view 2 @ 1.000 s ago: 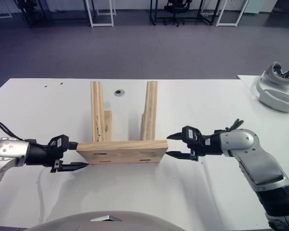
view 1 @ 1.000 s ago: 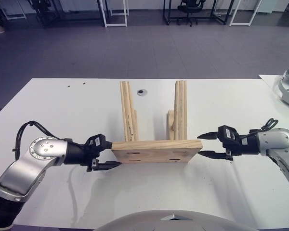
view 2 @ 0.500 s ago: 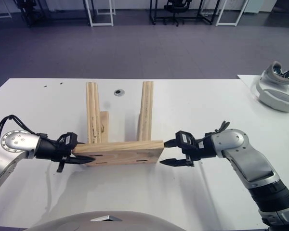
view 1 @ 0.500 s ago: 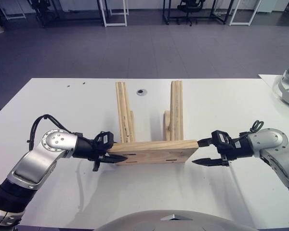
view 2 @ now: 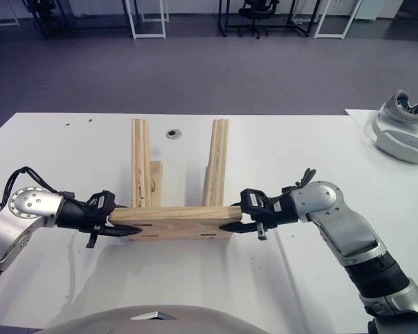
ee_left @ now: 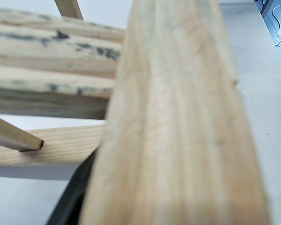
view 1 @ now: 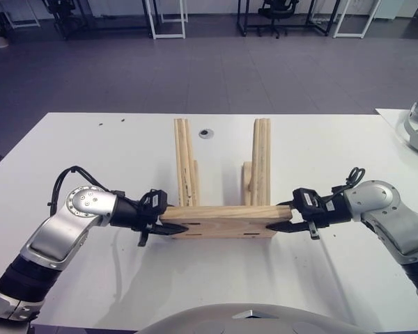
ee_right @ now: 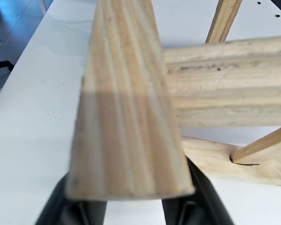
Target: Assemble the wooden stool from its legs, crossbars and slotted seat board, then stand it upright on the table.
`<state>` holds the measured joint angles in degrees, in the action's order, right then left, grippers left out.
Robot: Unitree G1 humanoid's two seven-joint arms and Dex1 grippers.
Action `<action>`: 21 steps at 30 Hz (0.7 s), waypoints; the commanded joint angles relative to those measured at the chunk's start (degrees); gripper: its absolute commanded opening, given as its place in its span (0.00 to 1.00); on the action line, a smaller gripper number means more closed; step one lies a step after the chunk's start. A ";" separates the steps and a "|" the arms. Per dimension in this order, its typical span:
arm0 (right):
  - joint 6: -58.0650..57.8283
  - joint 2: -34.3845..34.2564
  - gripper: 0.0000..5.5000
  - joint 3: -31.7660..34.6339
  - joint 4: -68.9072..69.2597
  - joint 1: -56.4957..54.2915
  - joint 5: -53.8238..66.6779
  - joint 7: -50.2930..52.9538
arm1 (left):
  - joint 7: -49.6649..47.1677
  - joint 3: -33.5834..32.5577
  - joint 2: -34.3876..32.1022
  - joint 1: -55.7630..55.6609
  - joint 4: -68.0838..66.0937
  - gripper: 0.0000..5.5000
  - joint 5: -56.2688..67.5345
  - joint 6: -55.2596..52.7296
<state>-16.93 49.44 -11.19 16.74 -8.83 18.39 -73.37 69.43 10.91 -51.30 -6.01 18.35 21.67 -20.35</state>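
The wooden stool lies on its side on the white table (view 1: 90, 153). Its slotted seat board (view 1: 223, 221) stands on edge facing me, and its two leg pairs (view 1: 186, 170) (view 1: 260, 160) point away, with open space between them. My left gripper (view 1: 168, 220) is shut on the board's left end, one finger on each face. My right gripper (view 1: 283, 217) is shut on the right end in the same way. In the left wrist view the board's edge (ee_left: 178, 131) is very close beside a black finger (ee_left: 70, 201). The right wrist view has the board end (ee_right: 126, 108) between two black fingers (ee_right: 65, 206).
A white headset (view 2: 400, 132) lies on a second table at the far right. A small dark round hole (view 1: 207, 133) sits in the tabletop just beyond the legs. Bare table lies on both sides of the stool and in front of it.
Both grippers, open and apart from the board one second ago, have moved inward and closed on its ends. The stool shifted slightly left half a second ago, then back.
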 commanded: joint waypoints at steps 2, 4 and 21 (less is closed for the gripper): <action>-10.45 2.49 0.24 7.32 -0.03 -17.02 12.72 -4.50 | 6.68 -10.47 -5.86 -11.51 5.18 0.26 21.86 -16.15; -24.89 12.21 0.24 9.84 -0.73 -27.31 26.19 -14.51 | 9.73 -16.03 -12.00 -23.62 3.59 0.26 40.12 -31.91; -72.81 21.43 0.26 -9.44 -22.34 -24.12 83.28 -3.24 | -0.23 11.96 -21.34 -26.85 -27.53 0.24 91.32 -61.79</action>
<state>-91.00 70.23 -24.78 1.10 -46.21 91.72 -78.09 70.13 30.18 -72.28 -48.73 -1.68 100.39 -88.07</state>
